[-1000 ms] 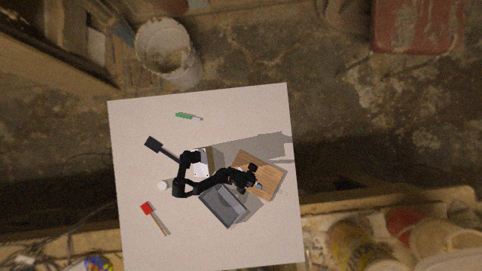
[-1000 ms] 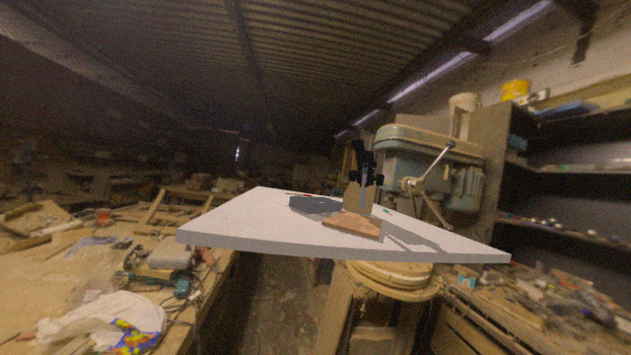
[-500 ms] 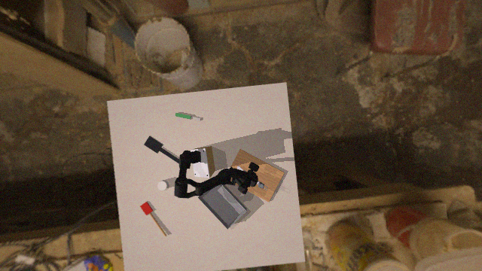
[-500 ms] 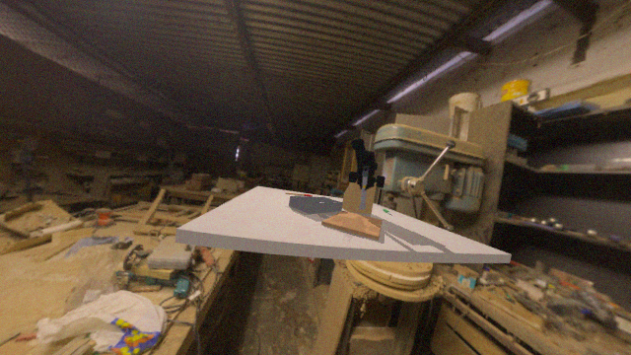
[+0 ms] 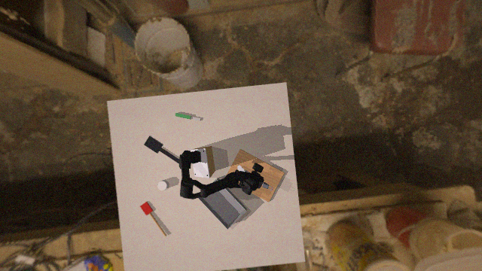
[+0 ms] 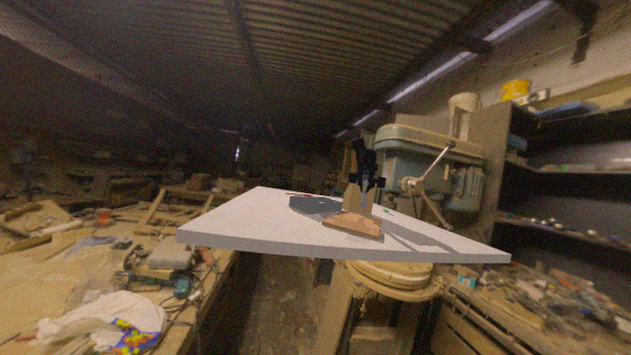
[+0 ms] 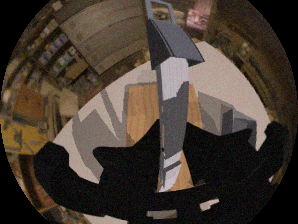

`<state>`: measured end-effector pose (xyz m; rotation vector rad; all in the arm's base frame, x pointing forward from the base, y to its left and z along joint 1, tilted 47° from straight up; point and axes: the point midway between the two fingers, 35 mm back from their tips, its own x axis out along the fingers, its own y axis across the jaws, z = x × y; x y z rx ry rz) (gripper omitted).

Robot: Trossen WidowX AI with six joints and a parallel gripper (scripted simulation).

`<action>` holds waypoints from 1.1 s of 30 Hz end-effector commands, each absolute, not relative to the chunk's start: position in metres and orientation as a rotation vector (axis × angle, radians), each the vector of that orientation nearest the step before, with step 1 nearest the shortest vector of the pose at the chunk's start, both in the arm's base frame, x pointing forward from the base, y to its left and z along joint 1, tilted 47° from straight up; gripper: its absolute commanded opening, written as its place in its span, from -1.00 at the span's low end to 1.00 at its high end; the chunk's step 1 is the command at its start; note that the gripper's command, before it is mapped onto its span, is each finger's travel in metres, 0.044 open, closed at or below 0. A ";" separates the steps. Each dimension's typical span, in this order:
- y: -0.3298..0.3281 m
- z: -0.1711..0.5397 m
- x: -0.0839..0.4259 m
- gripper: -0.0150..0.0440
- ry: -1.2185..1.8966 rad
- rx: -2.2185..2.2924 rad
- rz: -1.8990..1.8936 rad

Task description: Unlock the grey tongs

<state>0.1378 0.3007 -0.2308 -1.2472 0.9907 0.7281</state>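
The grey tongs (image 5: 266, 185) (image 6: 365, 197) (image 7: 175, 110) are held above the wooden board (image 5: 277, 176) (image 6: 351, 224) (image 7: 141, 110). In the wrist view their dark hinge end with a loop is at the top; in the exterior view they stand about upright, with the lower end over the board. My gripper (image 5: 259, 181) (image 6: 365, 184) (image 7: 167, 121) is shut on the tongs. Their arms look close together; the lock and tips are too small or hidden to judge. The roasting tin (image 5: 223, 209) (image 6: 315, 204) sits beside the board with nothing seen resting across it.
A box with a white top (image 5: 201, 165) stands beside the arm, near the board and tin. A black spatula (image 5: 154, 144), a green-handled tool (image 5: 183, 115), a white cylinder (image 5: 163, 185) and a red-headed tool (image 5: 146, 208) are farther from the board.
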 end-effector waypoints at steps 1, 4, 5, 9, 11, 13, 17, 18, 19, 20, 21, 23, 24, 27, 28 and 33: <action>0.309 -0.233 0.140 -1.00 1.017 -1.245 0.714; 0.310 -0.236 0.141 -1.00 1.044 -1.260 0.697; 0.310 -0.237 0.141 -1.00 1.053 -1.267 0.693; 0.311 -0.240 0.142 -1.00 1.090 -1.285 0.670; 0.312 -0.241 0.142 -1.00 1.107 -1.295 0.658; 0.312 -0.242 0.143 -1.00 1.125 -1.304 0.646; 0.312 -0.244 0.144 -1.00 1.161 -1.324 0.621; 0.312 -0.244 0.144 -1.00 1.169 -1.329 0.615; 0.312 -0.245 0.144 -1.00 1.178 -1.334 0.609; 0.313 -0.245 0.144 -1.00 1.187 -1.339 0.602; 0.313 -0.245 0.144 -1.00 1.196 -1.343 0.596; 0.313 -0.246 0.145 -1.00 1.213 -1.353 0.583; 0.313 -0.246 0.145 -1.00 1.222 -1.358 0.576; 0.312 -0.246 0.145 -1.00 1.247 -1.373 0.556; 0.312 -0.246 0.146 -1.00 1.256 -1.378 0.549; 0.312 -0.245 0.146 -1.00 1.298 -1.402 0.514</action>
